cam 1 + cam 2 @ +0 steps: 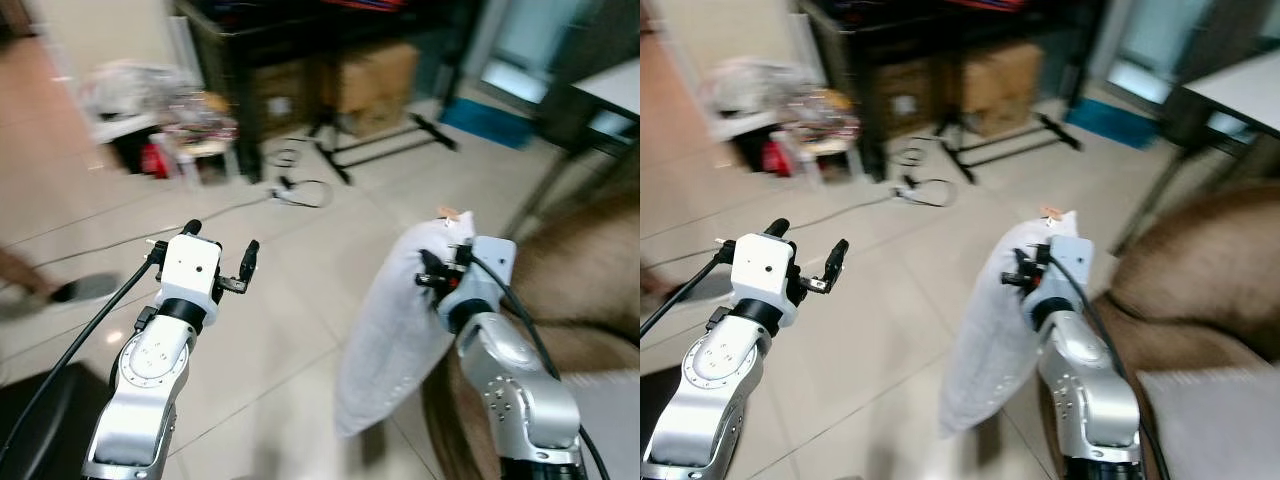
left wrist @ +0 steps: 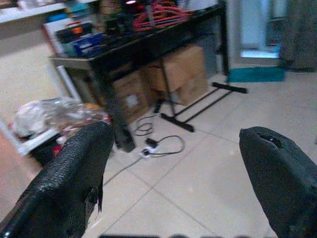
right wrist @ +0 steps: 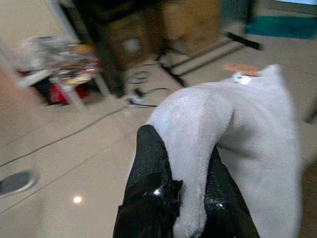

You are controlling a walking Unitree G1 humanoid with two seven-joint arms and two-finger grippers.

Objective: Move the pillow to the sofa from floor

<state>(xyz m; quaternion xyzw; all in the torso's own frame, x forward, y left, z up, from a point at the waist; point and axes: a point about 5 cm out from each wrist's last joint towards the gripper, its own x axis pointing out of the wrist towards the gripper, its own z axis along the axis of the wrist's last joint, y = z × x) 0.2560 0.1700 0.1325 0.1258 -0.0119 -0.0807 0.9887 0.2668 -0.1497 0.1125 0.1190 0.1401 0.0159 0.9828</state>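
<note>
A white pillow [image 1: 390, 330] hangs upright in the air, held off the floor, with my right gripper [image 1: 441, 272] shut on its upper edge. The right wrist view shows both black fingers [image 3: 148, 173] pinching a fold of the pillow [image 3: 247, 134]. Just to the right lies the brown sofa [image 1: 1200, 290], its seat beside and below the pillow. Raised over the floor on the left, my left gripper [image 1: 220, 255] stands open and holds nothing; its fingers [image 2: 74, 173] are spread wide in the left wrist view.
A black table [image 1: 300, 50] with cardboard boxes [image 1: 375, 80] under it and a stand's legs [image 1: 380, 145] stands ahead. A cable [image 1: 295, 190] lies on the tiles. Clutter on a low white shelf [image 1: 165, 125] sits at the back left. A person's foot [image 1: 85, 290] is at far left.
</note>
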